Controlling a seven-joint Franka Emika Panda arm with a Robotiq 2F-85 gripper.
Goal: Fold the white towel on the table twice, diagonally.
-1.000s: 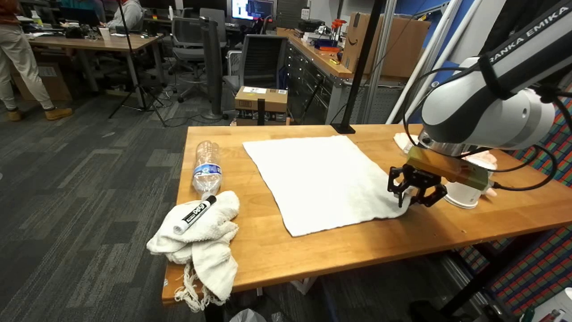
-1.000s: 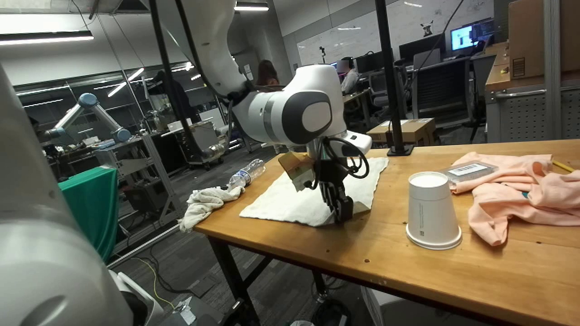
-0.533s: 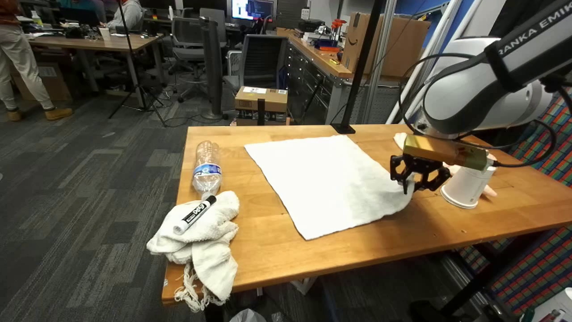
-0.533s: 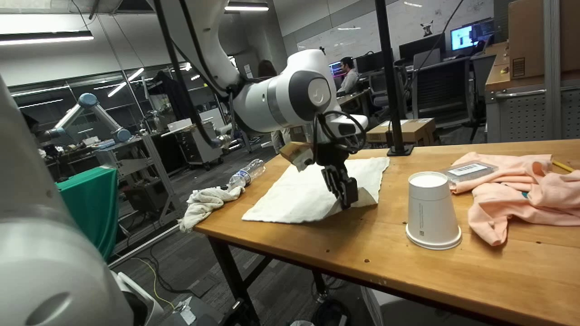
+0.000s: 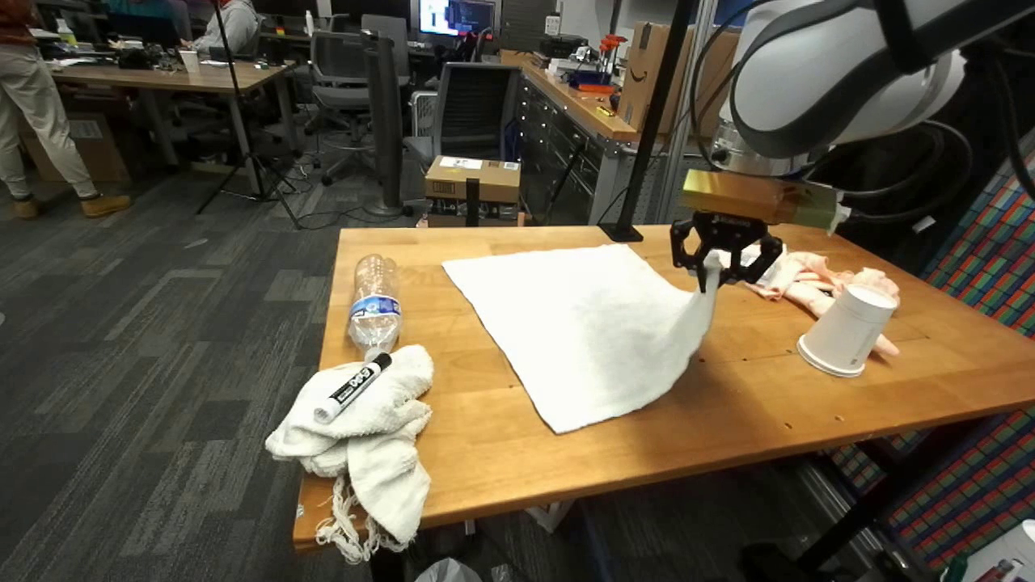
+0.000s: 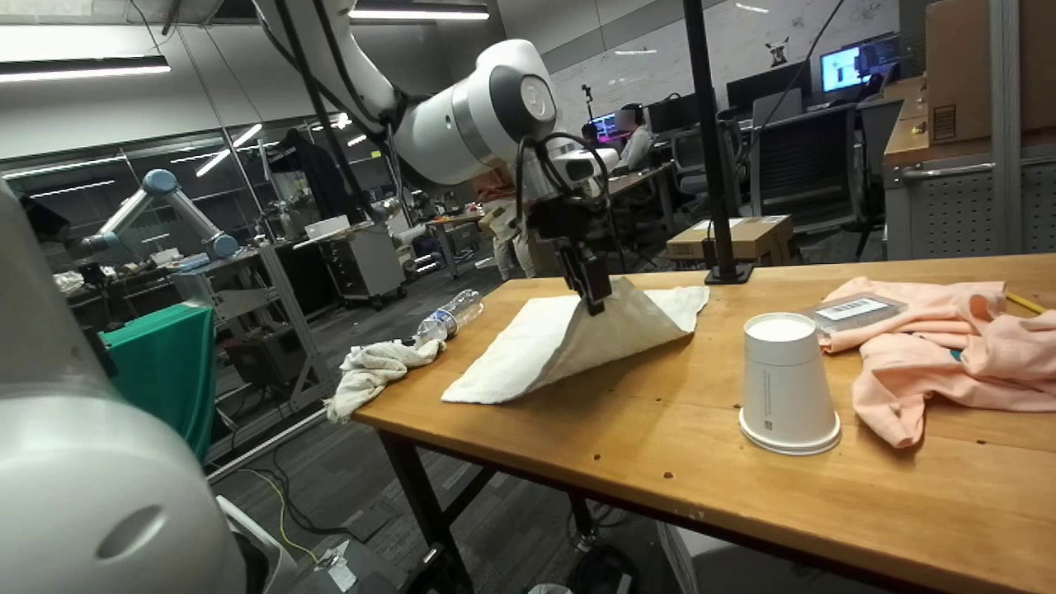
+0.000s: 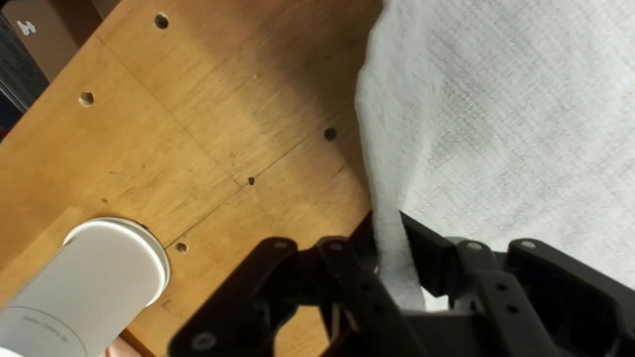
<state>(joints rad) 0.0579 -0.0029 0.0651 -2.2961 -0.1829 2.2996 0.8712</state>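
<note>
The white towel (image 5: pixel 558 331) lies on the wooden table (image 5: pixel 477 461), with one corner lifted. My gripper (image 5: pixel 713 279) is shut on that corner and holds it above the table. In the wrist view the gripper (image 7: pixel 387 218) has a narrow strip of towel (image 7: pixel 521 124) pinched between its black fingers (image 7: pixel 426 253). In an exterior view the towel (image 6: pixel 516 346) rises as a slanted sheet to the gripper (image 6: pixel 596 305), its underside showing. The rest of the towel lies flat, with its other corners on the table.
An upturned white tub (image 5: pixel 849 331) and a peach cloth (image 6: pixel 949 355) are on the table near the towel. A plastic bottle (image 5: pixel 376 315) and a crumpled cream cloth (image 5: pixel 380 461) with a marker (image 5: pixel 353 388) lie at the opposite end. A black post (image 5: pixel 647 153) stands at the table's edge.
My gripper has risen from table height and moved over the towel, with the corner in its jaws. The towel's held side has lifted off the table and curves upward.
</note>
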